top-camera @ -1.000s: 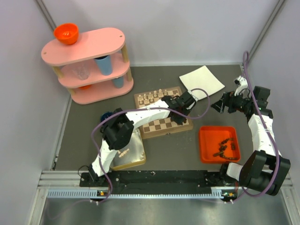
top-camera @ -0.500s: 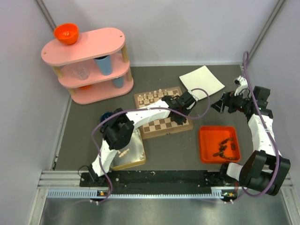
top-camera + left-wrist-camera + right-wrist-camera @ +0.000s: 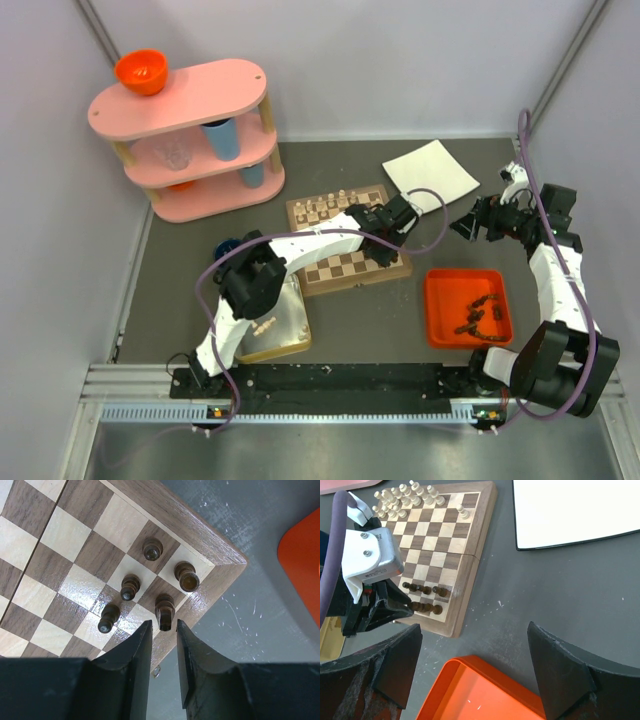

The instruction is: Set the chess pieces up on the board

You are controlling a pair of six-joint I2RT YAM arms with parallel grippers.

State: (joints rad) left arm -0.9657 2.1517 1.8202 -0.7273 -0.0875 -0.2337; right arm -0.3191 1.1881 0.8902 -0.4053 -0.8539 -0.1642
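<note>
Dark row going down: your left gripper (image 3: 164,626) stands parted around an upright dark chessman (image 3: 165,611) at the board (image 3: 200,536) corner. Lift straight clear. Right gripper (image 3: 474,630) gapes empty

The left arm (image 3: 300,243) reaches from its base at the left end of the table's (image 3: 180,290) near edge diagonally out to the middle. Its wrist is bent down so that the left gripper (image 3: 163,625) points steeply at the surface, its two dark fingers (image 3: 137,652) parted by only a narrow slit. The right arm (image 3: 562,290) rises from the right end of the near edge and runs along the right edge, its wrist turned leftward and the right gripper (image 3: 474,629) held high, its jaws spread wide.
</note>
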